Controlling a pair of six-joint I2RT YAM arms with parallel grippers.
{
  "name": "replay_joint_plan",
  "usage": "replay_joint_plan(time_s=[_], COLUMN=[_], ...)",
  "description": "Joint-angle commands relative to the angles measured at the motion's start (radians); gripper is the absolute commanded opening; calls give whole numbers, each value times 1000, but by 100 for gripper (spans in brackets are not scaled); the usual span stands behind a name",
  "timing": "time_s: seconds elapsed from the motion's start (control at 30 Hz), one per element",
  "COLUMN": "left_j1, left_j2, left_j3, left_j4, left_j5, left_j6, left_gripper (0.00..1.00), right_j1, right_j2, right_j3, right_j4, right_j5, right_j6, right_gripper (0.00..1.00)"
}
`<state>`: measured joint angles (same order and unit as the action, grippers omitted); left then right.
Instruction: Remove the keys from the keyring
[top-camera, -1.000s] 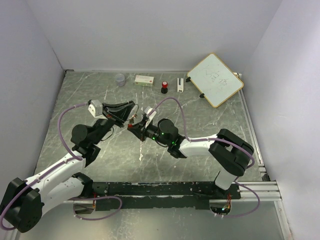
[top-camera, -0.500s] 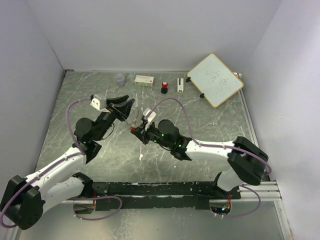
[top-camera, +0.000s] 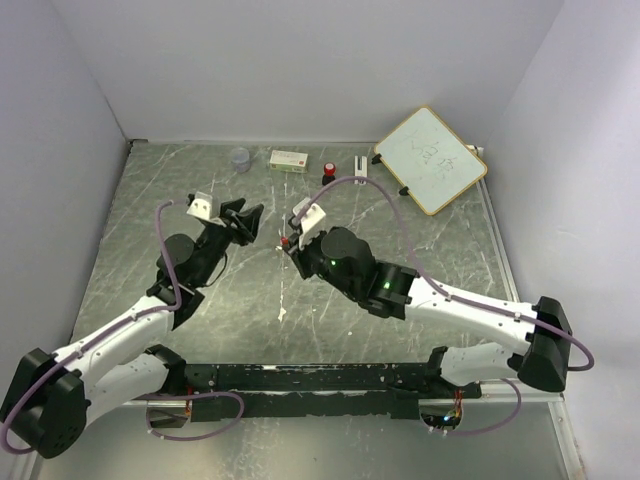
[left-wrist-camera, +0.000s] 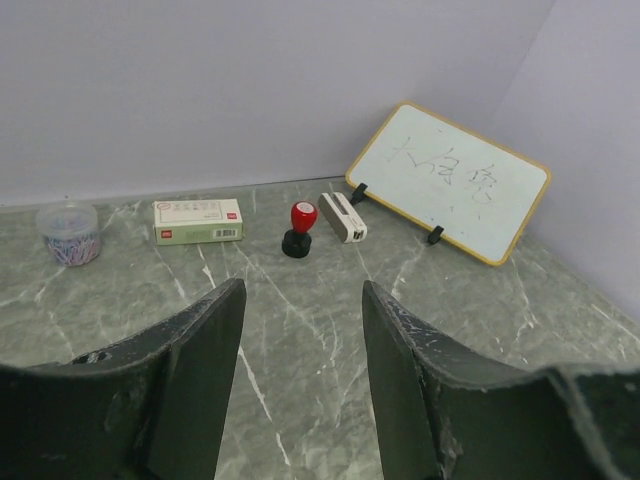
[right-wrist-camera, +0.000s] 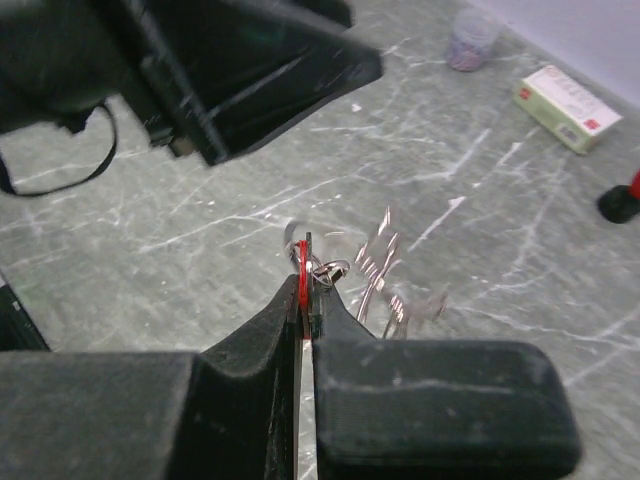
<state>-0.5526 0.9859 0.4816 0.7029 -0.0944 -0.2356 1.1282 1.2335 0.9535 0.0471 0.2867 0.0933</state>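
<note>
Open tabletop (left-wrist-camera: 300, 430) ahead of left pincer (left-wrist-camera: 302, 300), cup (left-wrist-camera: 68, 232), box (left-wrist-camera: 198, 220), knob (left-wrist-camera: 299, 228), whiteboard (left-wrist-camera: 450, 180) along back wall (left-wrist-camera: 250, 80), right pincer (top-camera: 290, 243) near

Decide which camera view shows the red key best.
The right wrist view: the red key sits close up, pinched in the right gripper. The top external view shows only a red speck; the left wrist view misses it.
</note>
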Motion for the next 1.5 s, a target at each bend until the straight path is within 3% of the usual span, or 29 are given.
replay_joint_plan(time_s=[0.0, 0.2, 0.33, 0.7, 0.8, 0.9, 1.0, 1.47], left_j1=[-5, -4, -3, -4, -4, -4, -4, -3], left_j2=[-56, -120, -147, -181, -159, -134, -111, -114], left_j3=[-53, -135, -167, -213, -212, -209, -201, -201], left_j4=[52, 162, 204, 315, 333, 364, 387, 384], left_j5=[12, 118, 158, 398, 492, 561, 618, 623], left_j6=[43, 56, 54, 91, 101, 102, 106, 111], left_gripper=[60, 60, 60, 67, 77, 93, 97, 92], right_j1=[5, 5, 4, 2, 1, 1, 3, 2], right_j2=[26, 162, 199, 162, 166, 171, 171, 167], right_j3=[163, 461, 568, 563, 569, 582, 595, 595], right_j4=[-257, -642, -754, -707, -704, -716, -729, -729], right_j5=[100, 111, 54, -33, -47, -54, -61, -58], right_j6=[4, 78, 111, 74, 59, 45, 35, 31], right_gripper=[0, 0, 0, 0, 0, 0, 0, 0])
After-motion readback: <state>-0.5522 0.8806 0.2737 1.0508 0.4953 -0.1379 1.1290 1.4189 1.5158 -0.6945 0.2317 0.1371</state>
